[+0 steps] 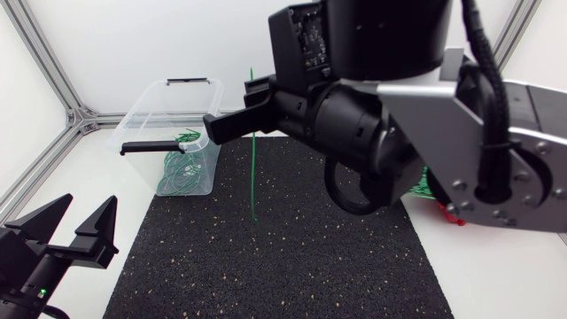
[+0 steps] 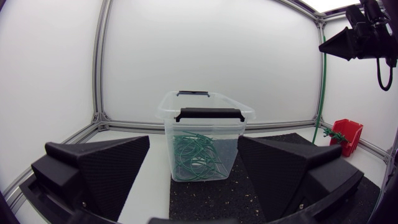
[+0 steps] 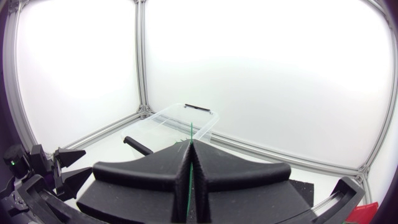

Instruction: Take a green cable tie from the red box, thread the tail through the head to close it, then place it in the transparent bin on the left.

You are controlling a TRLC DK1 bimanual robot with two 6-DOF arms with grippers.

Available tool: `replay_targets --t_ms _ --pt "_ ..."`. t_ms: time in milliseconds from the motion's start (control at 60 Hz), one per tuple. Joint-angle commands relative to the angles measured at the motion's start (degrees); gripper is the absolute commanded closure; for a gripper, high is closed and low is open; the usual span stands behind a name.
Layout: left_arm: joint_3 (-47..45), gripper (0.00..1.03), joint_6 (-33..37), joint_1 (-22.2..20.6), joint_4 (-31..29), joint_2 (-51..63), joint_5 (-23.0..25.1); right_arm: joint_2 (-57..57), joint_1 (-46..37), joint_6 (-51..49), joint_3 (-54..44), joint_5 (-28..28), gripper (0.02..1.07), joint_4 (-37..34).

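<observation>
While the right arm (image 1: 425, 115) hung high over the black mat (image 1: 283, 252), the right gripper (image 1: 213, 127) was clamped on a green cable tie (image 1: 253, 177), which dangled upright above the mat, near the clear bin (image 1: 142, 111). That bin held a tangle of green ties (image 1: 182, 175). More ties poked from the red box (image 2: 346, 134). The left gripper (image 1: 81, 229) sat beside the mat's near corner, fingers apart.

The bin (image 1: 142, 115), holding ties (image 1: 182, 177), stands on the mat's far left corner; the box (image 2: 345, 134) stands right.
</observation>
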Motion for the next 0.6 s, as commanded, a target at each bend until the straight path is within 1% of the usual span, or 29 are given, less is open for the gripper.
replay_targets --t_ms 0,167,317,483,583 --pt "-2.3 0.04 -0.1 -0.3 -1.1 0.0 -0.4 2.4 0.7 5.2 -1.5 0.8 1.01 1.9" --pt "-2.3 0.04 -0.1 -0.4 -1.1 0.2 -0.4 5.0 1.0 12.4 -2.2 0.8 1.01 5.3" --pt "-2.3 0.04 0.0 -0.5 -1.1 0.2 -0.4 7.1 1.5 15.7 -2.0 0.8 1.01 8.2" --pt "-2.3 0.04 -0.1 -0.4 -1.1 0.1 -0.4 9.8 2.9 16.9 -2.2 0.3 1.01 10.8" --pt "-2.3 0.04 -0.1 -0.4 -1.1 0.1 -0.5 10.7 2.8 16.8 -4.8 -0.1 1.01 11.7"
